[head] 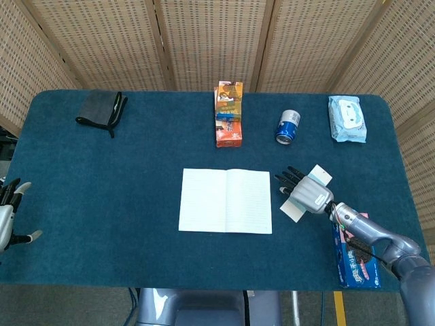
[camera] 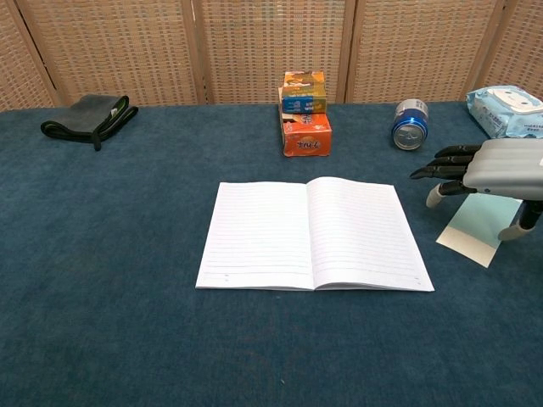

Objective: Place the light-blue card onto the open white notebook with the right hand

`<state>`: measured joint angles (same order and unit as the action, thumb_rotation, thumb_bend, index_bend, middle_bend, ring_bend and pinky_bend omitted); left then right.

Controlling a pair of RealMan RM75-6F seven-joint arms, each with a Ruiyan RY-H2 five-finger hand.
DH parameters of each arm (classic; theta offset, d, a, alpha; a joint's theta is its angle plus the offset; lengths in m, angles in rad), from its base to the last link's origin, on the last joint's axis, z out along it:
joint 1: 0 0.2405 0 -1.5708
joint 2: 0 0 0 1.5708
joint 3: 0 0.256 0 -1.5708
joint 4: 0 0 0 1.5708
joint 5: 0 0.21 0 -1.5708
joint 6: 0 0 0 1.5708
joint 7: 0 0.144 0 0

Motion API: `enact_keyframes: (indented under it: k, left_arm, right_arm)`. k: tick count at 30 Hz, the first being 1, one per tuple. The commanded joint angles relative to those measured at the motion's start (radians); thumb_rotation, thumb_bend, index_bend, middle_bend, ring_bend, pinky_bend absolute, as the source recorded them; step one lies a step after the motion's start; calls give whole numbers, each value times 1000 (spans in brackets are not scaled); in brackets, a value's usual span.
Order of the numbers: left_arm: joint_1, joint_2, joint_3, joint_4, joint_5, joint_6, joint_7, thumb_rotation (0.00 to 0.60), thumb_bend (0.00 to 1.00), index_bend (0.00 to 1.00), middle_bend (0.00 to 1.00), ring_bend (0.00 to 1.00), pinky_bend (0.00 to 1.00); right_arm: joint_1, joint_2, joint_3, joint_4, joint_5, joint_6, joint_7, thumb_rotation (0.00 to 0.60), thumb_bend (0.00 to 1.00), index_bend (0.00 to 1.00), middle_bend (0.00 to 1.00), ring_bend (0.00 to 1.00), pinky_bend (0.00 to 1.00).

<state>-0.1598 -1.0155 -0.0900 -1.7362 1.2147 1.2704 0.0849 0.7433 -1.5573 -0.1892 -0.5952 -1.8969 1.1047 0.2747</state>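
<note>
The open white notebook point(head: 225, 200) point(camera: 314, 233) lies flat at the table's middle. Just right of it the light-blue card point(head: 293, 212) point(camera: 473, 225) lies on the blue cloth, slanted. My right hand point(head: 310, 192) point(camera: 496, 167) hovers palm-down over the card, covering its middle in the head view. Its fingers point(camera: 445, 163) reach toward the notebook and its thumb hangs by the card's right edge. It holds nothing that I can see. My left hand point(head: 8, 216) is at the table's left edge, fingers apart and empty.
At the back stand stacked orange snack boxes point(head: 229, 114) point(camera: 305, 114), a blue can point(head: 288, 127) point(camera: 410, 125) and a wipes pack point(head: 346, 118) point(camera: 509, 110). A black pouch point(head: 100, 110) point(camera: 85, 117) lies far left. A blue packet point(head: 353, 257) sits under my right forearm.
</note>
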Motion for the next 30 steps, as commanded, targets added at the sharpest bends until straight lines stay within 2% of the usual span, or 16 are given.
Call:
enact_keyframes:
  k: [1, 12, 23, 27, 30]
  left_arm:
    - [-1, -1, 1, 0, -1, -1, 3, 600, 0, 0, 0, 0, 0]
    - [-3, -4, 5, -3, 0, 4, 12, 600, 0, 0, 0, 0, 0]
    - [-4, -6, 8, -7, 0, 8, 18, 600, 0, 0, 0, 0, 0]
    - [-4, -6, 8, -6, -1, 9, 17, 600, 0, 0, 0, 0, 0]
    - [-5, -6, 8, -6, -2, 8, 16, 600, 0, 0, 0, 0, 0]
  right_arm:
    - [-6, 10, -7, 1, 3, 10, 2, 600, 0, 227, 0, 0, 0]
    - [-26, -1, -40, 38, 6, 11, -10, 600, 0, 227, 0, 0, 0]
    - [-22, -19, -50, 67, 17, 2, 1, 600, 0, 230, 0, 0, 0]
    - [-21, -23, -56, 71, 19, -8, -3, 600, 0, 277, 0, 0, 0]
    - [-22, -27, -58, 73, 20, -6, -6, 600, 0, 376, 0, 0, 0]
